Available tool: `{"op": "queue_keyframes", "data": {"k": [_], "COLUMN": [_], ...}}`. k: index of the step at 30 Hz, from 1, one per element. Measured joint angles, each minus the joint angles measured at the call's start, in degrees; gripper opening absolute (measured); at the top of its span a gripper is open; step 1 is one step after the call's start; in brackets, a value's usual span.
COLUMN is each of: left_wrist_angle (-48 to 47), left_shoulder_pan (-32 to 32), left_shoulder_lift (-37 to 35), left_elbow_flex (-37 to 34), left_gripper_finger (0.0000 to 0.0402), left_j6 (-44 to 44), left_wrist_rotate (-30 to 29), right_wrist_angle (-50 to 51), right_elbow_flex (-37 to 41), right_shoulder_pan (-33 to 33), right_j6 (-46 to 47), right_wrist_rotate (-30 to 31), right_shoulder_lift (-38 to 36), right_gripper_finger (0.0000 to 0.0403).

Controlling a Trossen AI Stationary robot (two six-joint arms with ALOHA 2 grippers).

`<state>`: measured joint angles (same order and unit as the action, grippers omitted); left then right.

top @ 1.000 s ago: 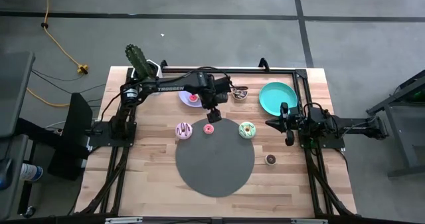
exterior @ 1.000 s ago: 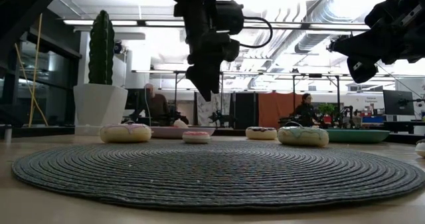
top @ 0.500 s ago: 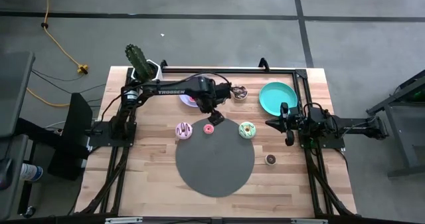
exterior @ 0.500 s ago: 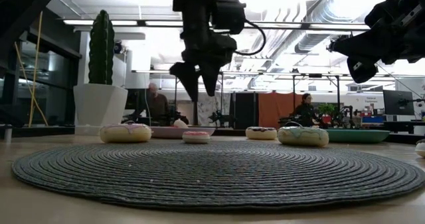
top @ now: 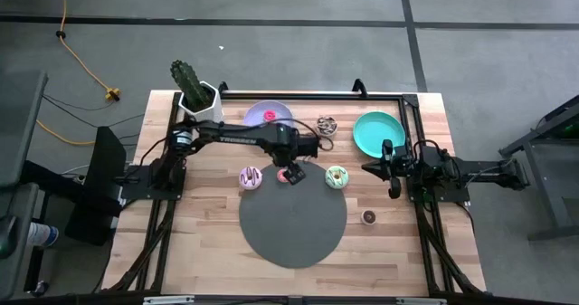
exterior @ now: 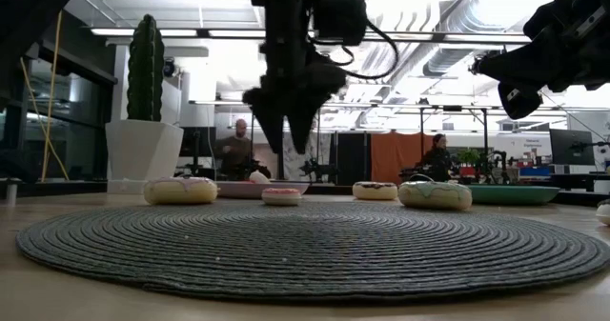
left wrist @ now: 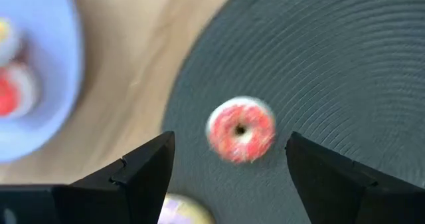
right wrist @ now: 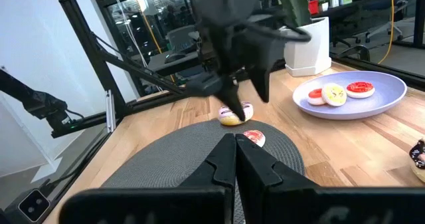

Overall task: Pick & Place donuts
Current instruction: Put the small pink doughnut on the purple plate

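My left gripper hangs open, pointing down, above a small pink-and-red iced donut that lies flat on the far edge of the dark round mat. In the low view the gripper is well clear of that donut. A pink-purple donut and a green one lie on the wood to either side. The lavender plate holds a red donut and others. My right gripper waits shut at the table's right side.
A teal plate lies at the far right and a brown sprinkled donut beside it. A small chocolate donut lies right of the mat. A potted cactus stands at the far left corner. People show in the room beyond.
My left gripper has come from beside the lavender plate toward the table's near edge and a little down, to above the small pink-red donut. It has rolled about its own axis. The arm now covers only the near part of the plate. No donut has moved.
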<state>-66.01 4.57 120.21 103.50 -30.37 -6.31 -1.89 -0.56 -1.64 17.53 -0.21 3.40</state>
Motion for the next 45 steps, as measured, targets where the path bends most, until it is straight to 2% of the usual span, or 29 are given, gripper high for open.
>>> {"op": "queue_keyframes", "data": {"k": [31, 45], "left_wrist_angle": [1.22, 2.11], "left_shoulder_pan": [-2.0, -1.96], "left_shoulder_lift": [6.27, 6.16], "left_elbow_flex": [-0.24, -0.06], "left_gripper_finger": [0.0278, 0.0278], "left_j6": [3.57, 9.57], "left_wrist_rotate": [0.83, 1.11], "right_wrist_angle": [0.31, 0.32], "right_elbow_flex": [0.01, 0.0], "right_shoulder_pan": [-0.01, 0.0], "right_j6": [0.01, 0.0], "right_wrist_rotate": [-0.01, 0.0], "right_shoulder_lift": [0.35, 0.35], "right_gripper_finger": [0.0, 0.0]}}
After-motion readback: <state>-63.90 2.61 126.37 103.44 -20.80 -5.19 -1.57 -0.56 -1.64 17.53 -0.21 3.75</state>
